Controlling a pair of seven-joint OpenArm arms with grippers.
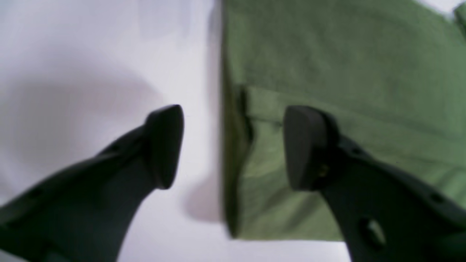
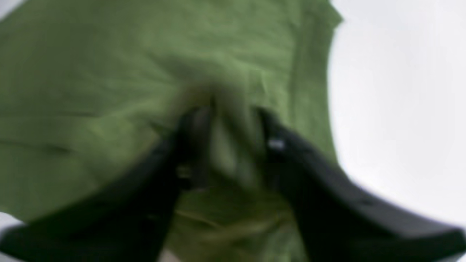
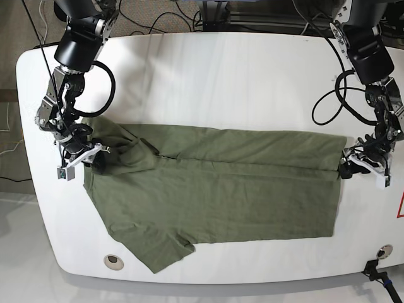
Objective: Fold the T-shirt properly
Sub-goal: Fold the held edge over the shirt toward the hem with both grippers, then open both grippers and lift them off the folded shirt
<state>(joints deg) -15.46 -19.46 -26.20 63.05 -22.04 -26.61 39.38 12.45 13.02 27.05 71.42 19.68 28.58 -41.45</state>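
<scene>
In the left wrist view the left gripper [image 1: 233, 147] stands open, one finger over bare white table [image 1: 91, 72], the other over the T-shirt [image 1: 346, 65]. The shirt's straight folded edge runs between them, with free table to its left.

The right wrist view is blurred: the right gripper [image 2: 231, 145] has its fingers parted with green cloth bunched between them; whether it grips I cannot tell. Bare table lies to the right.

In the base view the T-shirt [image 3: 214, 183] lies across the table's [image 3: 221, 76] middle, its far half folded over. The far side is open; cables [image 3: 328, 107] hang by both arms. A small round fitting [image 3: 113, 261] sits near the front-left edge.
</scene>
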